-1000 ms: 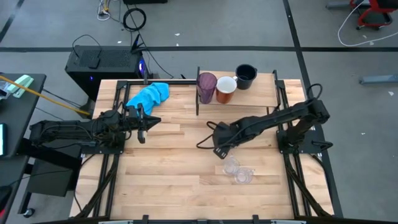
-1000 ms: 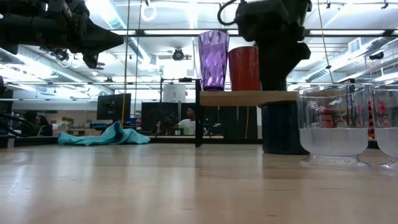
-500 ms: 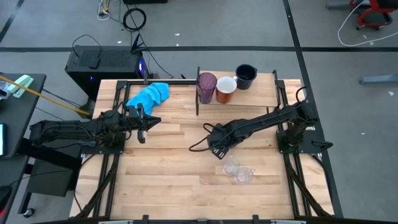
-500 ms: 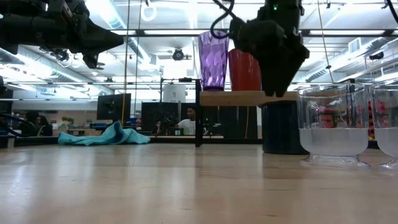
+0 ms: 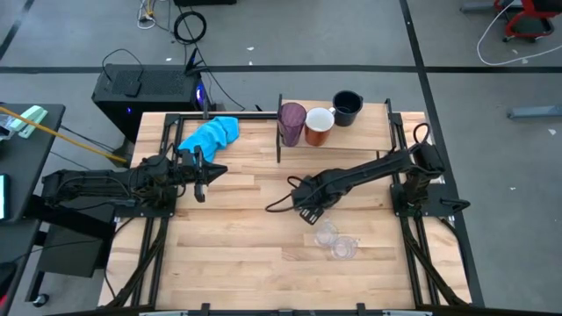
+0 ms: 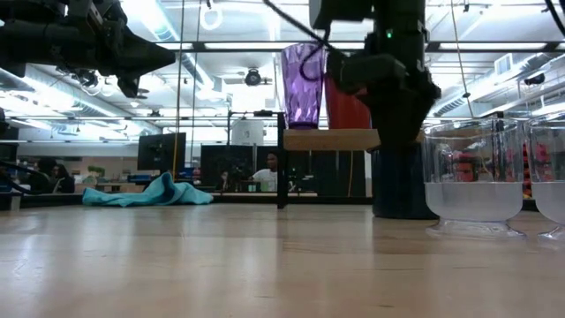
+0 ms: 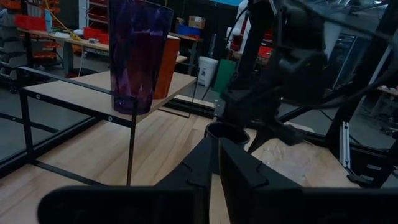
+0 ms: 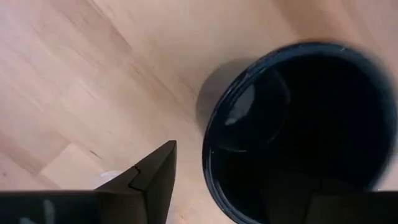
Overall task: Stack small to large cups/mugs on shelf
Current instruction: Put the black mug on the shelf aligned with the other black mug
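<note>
- On the shelf (image 5: 351, 132) stand the tumbler (image 5: 291, 123), the orange mug (image 5: 319, 125) touching it, and one navy mug (image 5: 347, 107) beside that. All three are well beyond the right gripper (image 5: 307, 209), toward the table's far edge.
- My reading: three of six are up there side by side, none nested, so the stacking itself has hardly begun.
- The second navy mug (image 8: 298, 130) sits upright on the table (image 5: 228, 246), directly under the right gripper. The wrist view looks straight down into its dark mouth.
- The right gripper's fingers are spread, one finger (image 8: 155, 168) outside the rim on bare wood; nothing is pinched yet. It seems lined up to take this mug by its wall.
- Two clear cups (image 5: 335, 241) stand just beside the right gripper, on its near side, untouched.
- The left gripper (image 5: 198, 172) waits well apart, hovering off the table, fingers pressed together and holding nothing.
- Left to do, as I judge: three cups to move, then ordering by size.
</note>
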